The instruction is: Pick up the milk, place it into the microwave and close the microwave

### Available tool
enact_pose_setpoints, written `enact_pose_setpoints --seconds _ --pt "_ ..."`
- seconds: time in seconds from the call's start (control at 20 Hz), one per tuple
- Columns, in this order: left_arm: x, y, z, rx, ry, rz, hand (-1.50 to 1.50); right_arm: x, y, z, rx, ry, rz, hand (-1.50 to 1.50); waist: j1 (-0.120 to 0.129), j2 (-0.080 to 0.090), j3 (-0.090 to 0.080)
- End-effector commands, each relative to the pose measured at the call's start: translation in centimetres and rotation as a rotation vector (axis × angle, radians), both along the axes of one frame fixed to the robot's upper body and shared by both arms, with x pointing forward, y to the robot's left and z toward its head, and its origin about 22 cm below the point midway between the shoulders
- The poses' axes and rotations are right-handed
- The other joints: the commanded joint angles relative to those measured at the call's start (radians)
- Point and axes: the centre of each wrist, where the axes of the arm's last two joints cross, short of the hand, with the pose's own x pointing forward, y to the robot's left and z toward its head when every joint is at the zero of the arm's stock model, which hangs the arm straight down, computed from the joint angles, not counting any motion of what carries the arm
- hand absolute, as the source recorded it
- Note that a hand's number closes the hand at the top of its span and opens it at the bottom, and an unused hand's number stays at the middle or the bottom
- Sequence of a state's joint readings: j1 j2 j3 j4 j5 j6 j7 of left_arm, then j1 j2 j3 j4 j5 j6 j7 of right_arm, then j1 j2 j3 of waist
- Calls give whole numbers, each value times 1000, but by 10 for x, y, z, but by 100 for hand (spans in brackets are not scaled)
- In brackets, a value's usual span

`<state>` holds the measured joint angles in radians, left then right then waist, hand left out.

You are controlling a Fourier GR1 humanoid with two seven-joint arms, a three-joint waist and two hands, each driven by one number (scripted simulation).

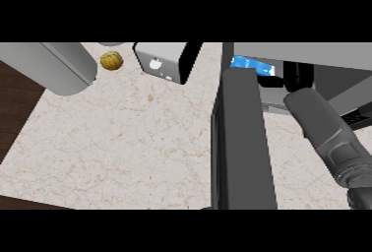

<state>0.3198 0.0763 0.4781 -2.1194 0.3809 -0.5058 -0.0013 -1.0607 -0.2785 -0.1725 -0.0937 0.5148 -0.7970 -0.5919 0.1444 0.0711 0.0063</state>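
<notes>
The milk [254, 65], a blue carton with white print, sits inside the microwave [305, 51] at the upper right, partly hidden by the door's top. The dark microwave door [243, 142] stands open, swung out toward me across the counter. My right forearm [323, 133] rises from the lower right into the microwave's opening. Only a dark bit of my right hand [295, 76] shows there, just right of the milk, and I cannot tell whether it touches the carton. A light grey cylinder stands at the upper left; my left arm is out of view.
A small yellow-brown ribbed object [111, 60] and a grey-white box with a dark side [166, 61] stand at the back of the speckled counter [123, 147]. The counter's left edge runs diagonally beside a dark wooden surface [15, 103].
</notes>
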Motion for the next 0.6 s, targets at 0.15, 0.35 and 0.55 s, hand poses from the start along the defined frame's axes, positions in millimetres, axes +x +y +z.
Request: enact_pose_setpoints --seconds 0.15,0.35,0.55 --pt "10 -7 -3 24 16 -90 -150 6 10 10 65 20 133 -150 -2 -2 1" --pt "15 -13 -2 19 0 -143 -150 0 21 -5 174 51 199 -150 -12 -6 2" --pt "17 -13 -13 15 15 -219 -150 -2 14 -8 271 41 264 -150 -29 -16 0"
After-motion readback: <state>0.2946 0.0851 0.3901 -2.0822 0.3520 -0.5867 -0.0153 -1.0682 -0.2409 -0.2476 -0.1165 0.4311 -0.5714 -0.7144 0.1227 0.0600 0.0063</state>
